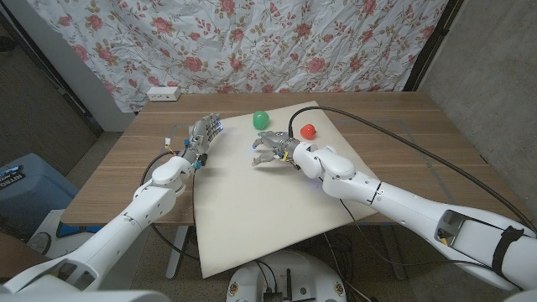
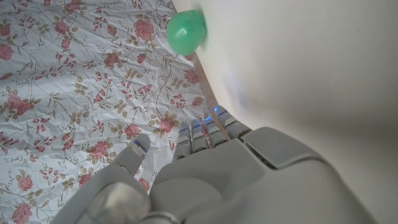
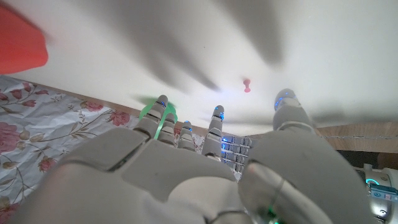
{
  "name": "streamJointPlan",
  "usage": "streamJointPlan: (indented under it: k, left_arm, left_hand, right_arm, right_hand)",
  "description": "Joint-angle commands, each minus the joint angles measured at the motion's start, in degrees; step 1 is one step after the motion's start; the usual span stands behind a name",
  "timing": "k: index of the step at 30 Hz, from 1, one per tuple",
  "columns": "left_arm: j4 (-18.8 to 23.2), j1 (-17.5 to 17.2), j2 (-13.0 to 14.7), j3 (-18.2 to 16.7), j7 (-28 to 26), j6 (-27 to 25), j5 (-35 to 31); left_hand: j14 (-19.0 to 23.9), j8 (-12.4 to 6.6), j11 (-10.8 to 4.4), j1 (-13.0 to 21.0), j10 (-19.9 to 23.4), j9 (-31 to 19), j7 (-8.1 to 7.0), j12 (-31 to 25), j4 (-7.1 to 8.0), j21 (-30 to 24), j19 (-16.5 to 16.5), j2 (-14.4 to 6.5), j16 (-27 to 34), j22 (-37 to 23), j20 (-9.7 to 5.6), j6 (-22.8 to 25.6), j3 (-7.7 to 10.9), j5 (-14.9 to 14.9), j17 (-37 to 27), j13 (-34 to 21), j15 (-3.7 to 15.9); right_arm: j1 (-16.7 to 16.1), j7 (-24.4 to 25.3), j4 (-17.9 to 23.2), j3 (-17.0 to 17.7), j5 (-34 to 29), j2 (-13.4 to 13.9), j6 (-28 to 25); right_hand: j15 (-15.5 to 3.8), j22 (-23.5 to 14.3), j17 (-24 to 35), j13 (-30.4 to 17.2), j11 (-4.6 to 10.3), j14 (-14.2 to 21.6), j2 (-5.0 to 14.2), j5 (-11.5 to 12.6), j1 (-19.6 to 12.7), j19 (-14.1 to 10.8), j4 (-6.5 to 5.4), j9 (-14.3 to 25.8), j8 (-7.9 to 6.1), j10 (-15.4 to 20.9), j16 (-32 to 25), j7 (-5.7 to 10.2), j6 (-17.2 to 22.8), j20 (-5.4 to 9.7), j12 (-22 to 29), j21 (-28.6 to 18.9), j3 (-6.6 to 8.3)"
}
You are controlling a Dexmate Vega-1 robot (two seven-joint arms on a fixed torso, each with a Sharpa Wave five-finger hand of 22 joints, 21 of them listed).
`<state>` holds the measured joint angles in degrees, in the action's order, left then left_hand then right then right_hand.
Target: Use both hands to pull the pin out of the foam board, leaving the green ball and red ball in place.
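A large white foam board [image 1: 268,210] lies on the wooden table. On its far part sit a green ball [image 1: 261,119] and a red ball [image 1: 308,132]. My left hand [image 1: 201,138] is at the board's left edge, fingers stretched out and holding nothing. My right hand [image 1: 273,149] is over the board on the near side of the two balls, fingers spread and empty. In the right wrist view a small red pin [image 3: 246,85] stands in the board [image 3: 323,43] just beyond my fingertips [image 3: 284,99], apart from them. The green ball [image 2: 186,31] also sits ahead of my left hand [image 2: 211,180].
A black cable [image 1: 377,124] runs across the table's right side by the board. A white power strip [image 1: 163,92] lies at the far left corner. A floral curtain [image 1: 252,42] hangs behind the table. A blue bin [image 1: 17,184] stands on the floor at left.
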<state>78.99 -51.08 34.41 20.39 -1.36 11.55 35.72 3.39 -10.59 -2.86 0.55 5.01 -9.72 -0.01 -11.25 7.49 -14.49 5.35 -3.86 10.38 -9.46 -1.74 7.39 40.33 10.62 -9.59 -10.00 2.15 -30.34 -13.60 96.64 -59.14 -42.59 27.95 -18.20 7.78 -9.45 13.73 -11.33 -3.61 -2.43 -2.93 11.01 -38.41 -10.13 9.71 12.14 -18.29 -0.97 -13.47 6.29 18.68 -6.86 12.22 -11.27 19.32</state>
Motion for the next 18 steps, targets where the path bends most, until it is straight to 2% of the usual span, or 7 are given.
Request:
streamJointPlan:
  k: [1,3,9,18]
  left_arm:
    - [-0.4,0.5,0.1,0.4,-0.1,-0.7,-0.4]
    - [-0.4,0.4,0.0,0.4,0.0,-0.6,-0.4]
    - [0.1,0.1,0.1,0.5,-0.5,-1.0,-0.5]
    - [0.5,0.0,0.2,0.6,-0.3,-1.4,-0.4]
  left_hand:
    - [0.5,0.07,-0.28,0.2,0.4,-0.3,-0.17,0.2,0.05,0.2,0.6,-4.6,-0.1,-0.3,0.07,0.3,0.53,0.4,-0.2,-0.1,0.54]
    - [0.5,0.08,-0.28,0.2,0.3,-0.3,-0.24,0.2,0.03,0.2,0.6,-4.6,-0.1,-0.3,0.06,0.3,0.55,0.4,-0.2,-0.1,0.57]
    - [0.5,0.10,-0.33,0.2,0.3,-0.3,-0.31,0.3,-0.02,0.3,0.7,-4.6,-0.1,-0.3,0.09,0.3,0.61,0.4,-0.2,-0.1,0.49]
    - [0.5,0.12,-0.28,0.3,0.2,-0.3,-0.38,0.3,-0.14,0.6,0.8,-4.6,-0.2,-0.3,0.12,0.3,0.73,0.4,-0.2,-0.1,0.37]
  right_arm:
    - [0.6,2.3,-2.8,-1.0,-0.6,-0.9,1.1]
    - [0.5,2.9,-3.1,-1.1,-0.8,-1.0,1.0]
    - [0.1,5.4,-4.0,-1.2,-1.5,-1.1,1.4]
    - [-0.1,6.7,-4.8,-1.1,-1.3,-1.1,2.3]
  right_hand:
    - [-0.03,-0.2,0.3,-0.2,-0.07,0.6,-0.66,-0.3,-0.5,-0.8,-0.03,0.2,-0.74,0.7,-0.6,0.37,1.4,0.13,0.3,-0.3,0.57]
    - [-0.43,-0.2,0.4,-0.2,0.17,1.0,-0.73,-0.4,-0.6,-1.2,-0.09,0.2,-1.05,1.4,-0.8,0.72,2.1,0.23,0.5,-0.3,0.65]
    - [-1.50,-0.2,0.8,-0.3,0.98,2.7,-1.16,-0.4,-1.0,-2.9,-0.29,0.4,-3.24,3.6,-1.5,3.03,6.6,0.54,0.8,-0.4,0.79]
    - [-2.31,-0.2,1.0,-0.2,1.42,4.1,-1.26,-0.1,-2.3,-4.6,0.07,0.5,-4.31,4.9,-2.0,4.01,8.8,1.26,0.9,-0.7,1.44]
